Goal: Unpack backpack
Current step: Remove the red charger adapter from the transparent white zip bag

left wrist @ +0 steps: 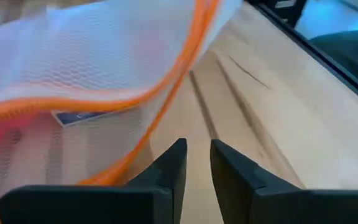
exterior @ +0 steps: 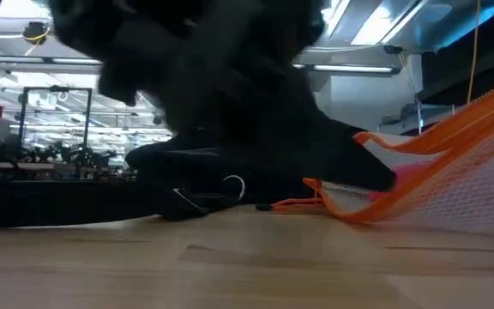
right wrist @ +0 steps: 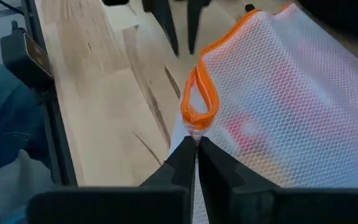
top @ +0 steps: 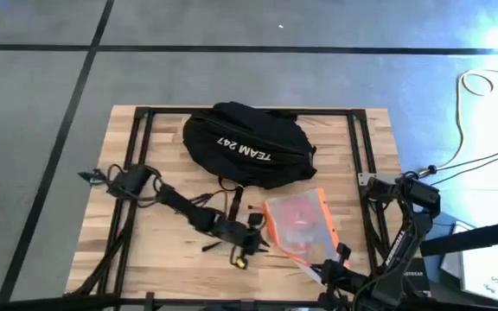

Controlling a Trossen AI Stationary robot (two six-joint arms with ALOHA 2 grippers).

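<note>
We see the right gripper (right wrist: 196,146) clamped on the corner of the mesh pouch (top: 299,222), pinching the white netting just below its small orange loop (right wrist: 198,99); fingers nearly closed with the fabric between them. The left gripper (left wrist: 197,163) sits just beside the pouch's orange-trimmed edge, not touching it, fingers a narrow gap apart and holding nothing. The pouch lies between the two grippers on the wooden table (top: 167,250), something red showing inside. The backpack (top: 245,145) rests beyond both grippers toward the table's far edge, "TEAM 247" lettering up, near the pouch's far end.
</note>
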